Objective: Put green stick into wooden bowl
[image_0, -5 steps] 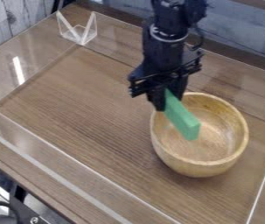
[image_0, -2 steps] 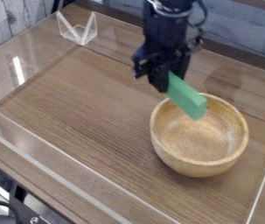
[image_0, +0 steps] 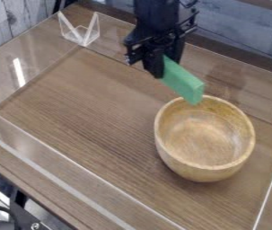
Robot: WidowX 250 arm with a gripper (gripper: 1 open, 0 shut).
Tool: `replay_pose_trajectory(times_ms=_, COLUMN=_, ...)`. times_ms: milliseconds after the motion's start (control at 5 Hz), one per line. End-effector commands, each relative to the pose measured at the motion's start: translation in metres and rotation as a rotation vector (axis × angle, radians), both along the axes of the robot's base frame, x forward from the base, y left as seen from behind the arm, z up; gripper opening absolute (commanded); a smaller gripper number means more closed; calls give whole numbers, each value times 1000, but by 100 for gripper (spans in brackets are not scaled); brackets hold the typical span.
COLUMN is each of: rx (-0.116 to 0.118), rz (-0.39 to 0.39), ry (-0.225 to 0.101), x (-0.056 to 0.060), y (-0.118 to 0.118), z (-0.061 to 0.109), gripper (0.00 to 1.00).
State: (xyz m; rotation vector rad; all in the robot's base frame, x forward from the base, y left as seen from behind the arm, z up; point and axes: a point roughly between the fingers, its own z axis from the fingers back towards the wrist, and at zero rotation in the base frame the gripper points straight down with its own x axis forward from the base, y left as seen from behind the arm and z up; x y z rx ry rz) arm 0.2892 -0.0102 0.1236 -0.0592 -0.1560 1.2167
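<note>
While the green stick (image_0: 182, 81) hangs in the air, its long axis runs on a slant: the upper end points up and to the left, into the gripper (image_0: 162, 64), and the lower free end points down and to the right, toward the wooden bowl (image_0: 206, 138). The stick is not level and not upright, but tilted between the two. Its lower end is above the far left part of the bowl's rim and touches neither the rim nor the inside. The gripper is pointing down from above, with its dark jaws closed tightly on the upper end of the stick. The bowl stands upright on the brown wooden table (image_0: 78, 108), in the right part of the view. Low transparent walls (image_0: 54, 175) run around the table surface.
</note>
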Motion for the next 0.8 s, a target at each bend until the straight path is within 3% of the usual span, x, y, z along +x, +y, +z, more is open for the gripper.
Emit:
replay_pose_trajectory(times_ms=0, rx=21, rz=30, ry=-41, x=0, y=-6, z=0, gripper=0)
replay_pose_trajectory(times_ms=200, rx=37, rz=66, ry=-48, x=-1, y=-10, z=-7, gripper=0)
replay_pose_trajectory(times_ms=600, rx=43, rz=57, ry=-69, x=1, y=-6, z=-3, gripper=0)
